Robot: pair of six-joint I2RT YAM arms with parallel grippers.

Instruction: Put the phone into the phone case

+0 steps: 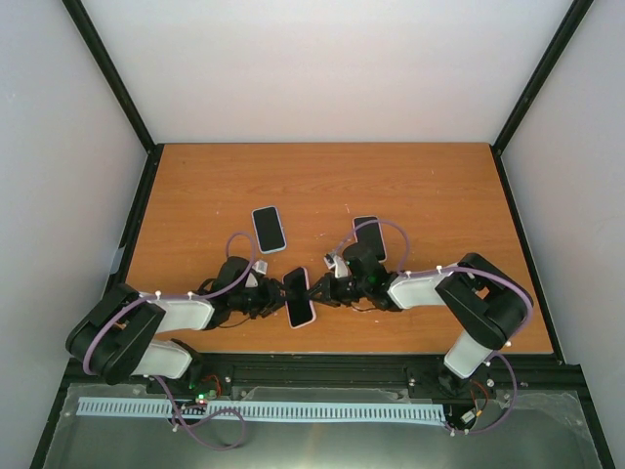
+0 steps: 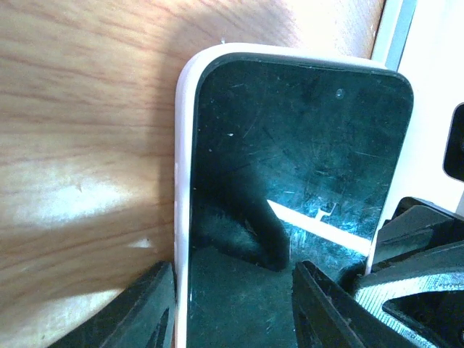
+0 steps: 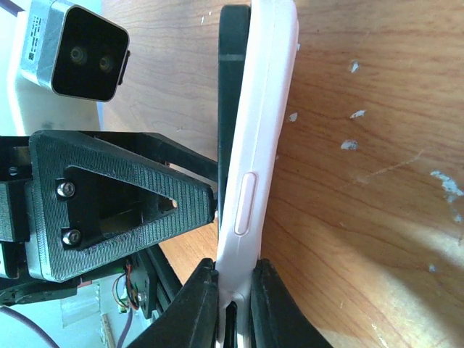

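Observation:
A phone with a dark screen (image 1: 298,293) sits in a pale pink-white case (image 1: 312,319) near the table's front middle, between both grippers. In the left wrist view the screen (image 2: 290,167) fills the case rim (image 2: 183,181). My left gripper (image 1: 277,298) is above the screen, jaws apart (image 2: 232,308). One of its fingers (image 2: 148,312) is beside the case's left edge; the other is over the glass. In the right wrist view the case (image 3: 254,145) shows edge-on. My right gripper (image 3: 233,279) is shut on its long side, also visible in the top view (image 1: 320,290).
A second phone with a white rim (image 1: 269,229) lies left of centre behind the left arm. A dark phone (image 1: 369,237) lies behind the right wrist, partly hidden. The table's front edge and black rail (image 1: 322,363) are just in front of the held phone.

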